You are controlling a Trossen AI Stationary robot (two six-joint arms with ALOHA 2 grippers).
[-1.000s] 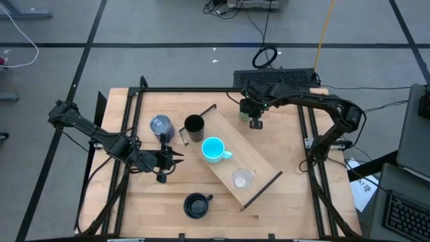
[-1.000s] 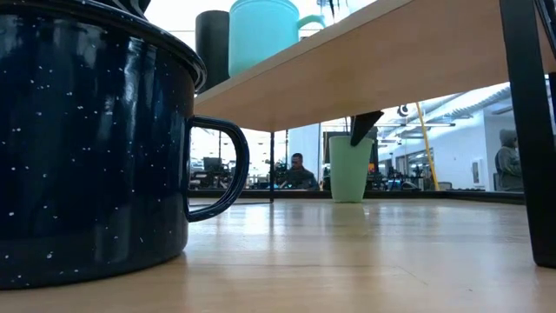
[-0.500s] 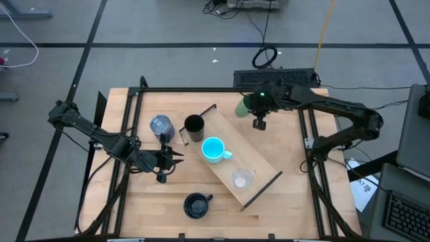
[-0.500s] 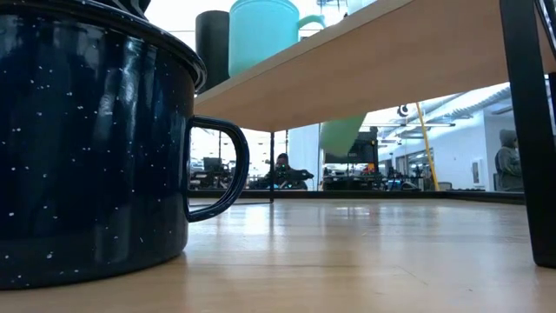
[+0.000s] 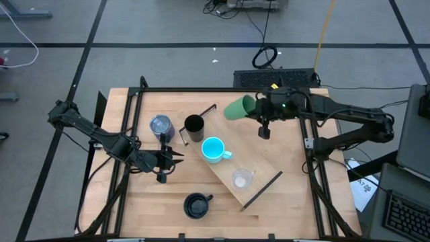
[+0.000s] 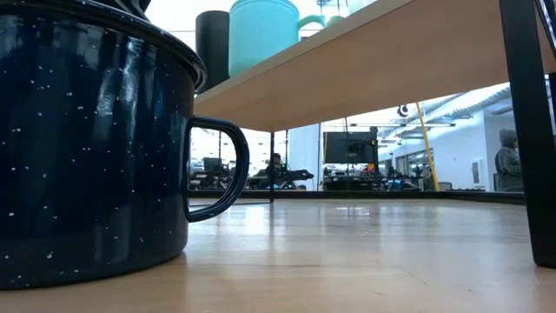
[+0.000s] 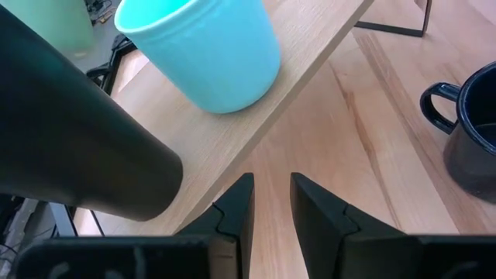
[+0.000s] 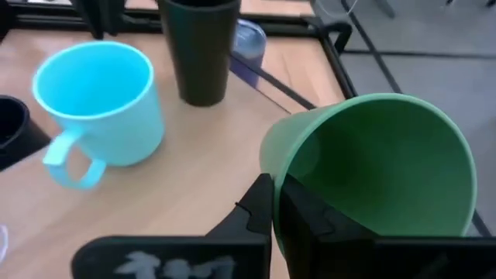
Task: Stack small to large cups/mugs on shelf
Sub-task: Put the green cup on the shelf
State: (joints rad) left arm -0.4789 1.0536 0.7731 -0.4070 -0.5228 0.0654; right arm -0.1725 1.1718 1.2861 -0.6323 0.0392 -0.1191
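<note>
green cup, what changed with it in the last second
The right claw, shut on the green cup's rim, lifted it off the table and tipped it sideways, so it left the low view. The left claw stayed put, as did the cyan mug, black cup and glass cup on the shelf.

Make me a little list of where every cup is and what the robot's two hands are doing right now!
green cup: tilted in the air, pinched at its rim by the right gripper
shelf: holds three cups
black cup: on shelf
cyan mug: on shelf, middle
clear glass cup: on shelf
purple tumbler: on table, beside shelf
navy mug: on table, near edge
left gripper: empty, slightly open, raised beside shelf
</note>
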